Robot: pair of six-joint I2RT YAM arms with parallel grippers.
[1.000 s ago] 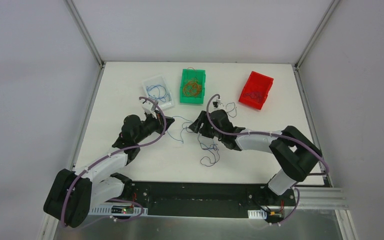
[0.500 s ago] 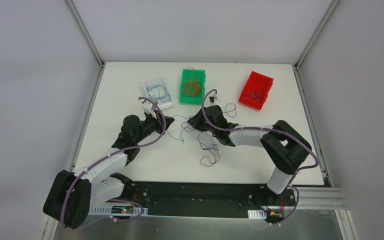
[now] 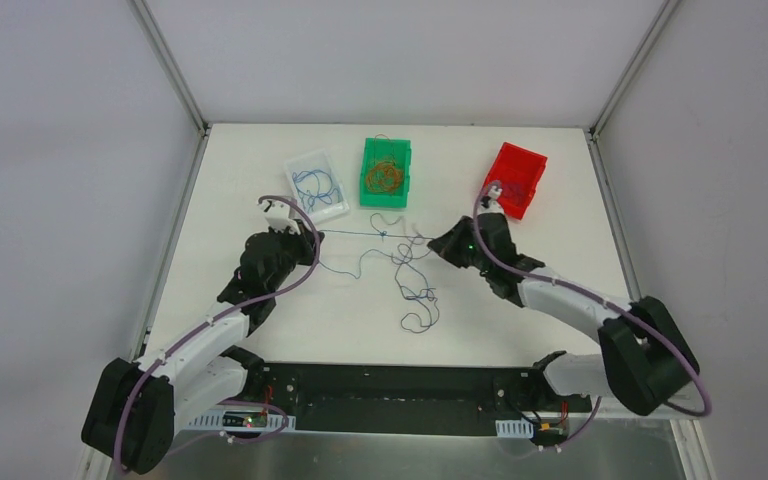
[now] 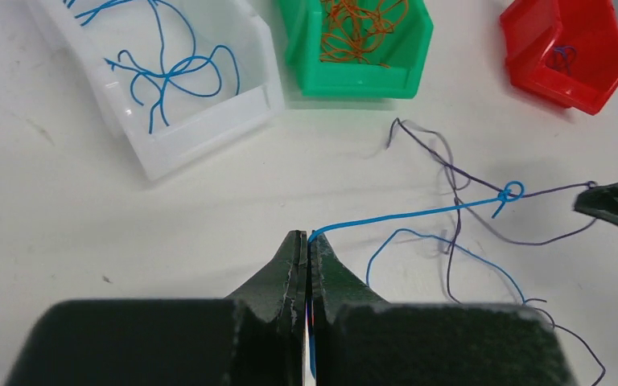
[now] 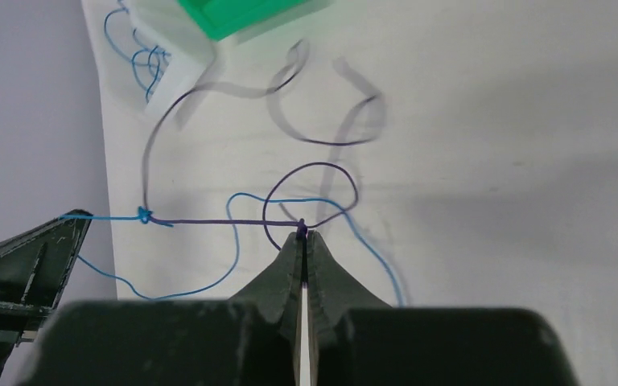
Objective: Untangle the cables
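Observation:
A blue cable [image 4: 402, 215] runs taut from my left gripper [image 4: 309, 237], which is shut on it partway along. It meets a dark purple cable [image 5: 225, 221] at a small knot [image 5: 143, 215]. My right gripper [image 5: 303, 233] is shut on the purple cable. In the top view the two cables form one straight line [image 3: 370, 235] between the left gripper [image 3: 312, 232] and the right gripper [image 3: 432, 240]. Loose blue and purple loops [image 3: 415, 300] lie on the table below that line.
Three bins stand at the back: a white bin [image 3: 316, 185] with blue cables, a green bin [image 3: 386, 172] with orange cables, and a red bin [image 3: 512, 180] with a purple strand. The right arm's elbow reaches toward the table's right side.
My right gripper has shut on the purple cable and pulled away to the right. The left gripper has drawn slightly left. The slack tangle between them is now stretched into a taut line.

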